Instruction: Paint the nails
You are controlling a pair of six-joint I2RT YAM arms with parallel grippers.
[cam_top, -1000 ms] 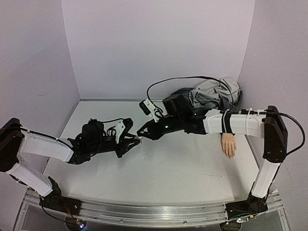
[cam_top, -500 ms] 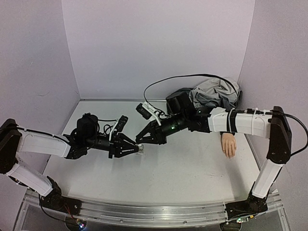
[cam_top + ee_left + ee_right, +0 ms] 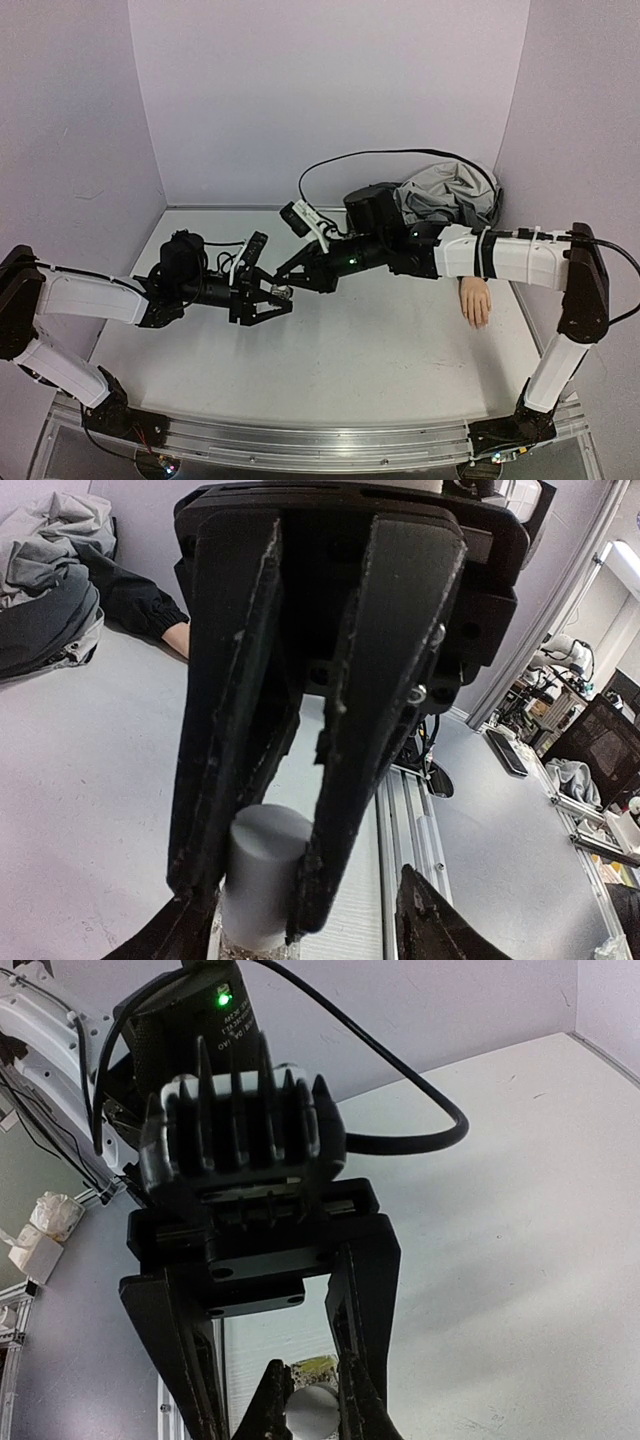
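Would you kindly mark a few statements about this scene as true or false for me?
1. The right arm's jaws are clamped on the white cap of the small bottle. True.
2. The mannequin hand lies between the two arms' jaws. False: it lies well apart from them, near the right edge of the table.
3. The left arm's jaws stand apart, one on either side of the bottle. True.
4. The grey jacket is bunched at the table's near left corner. False: it is heaped at the far right corner.
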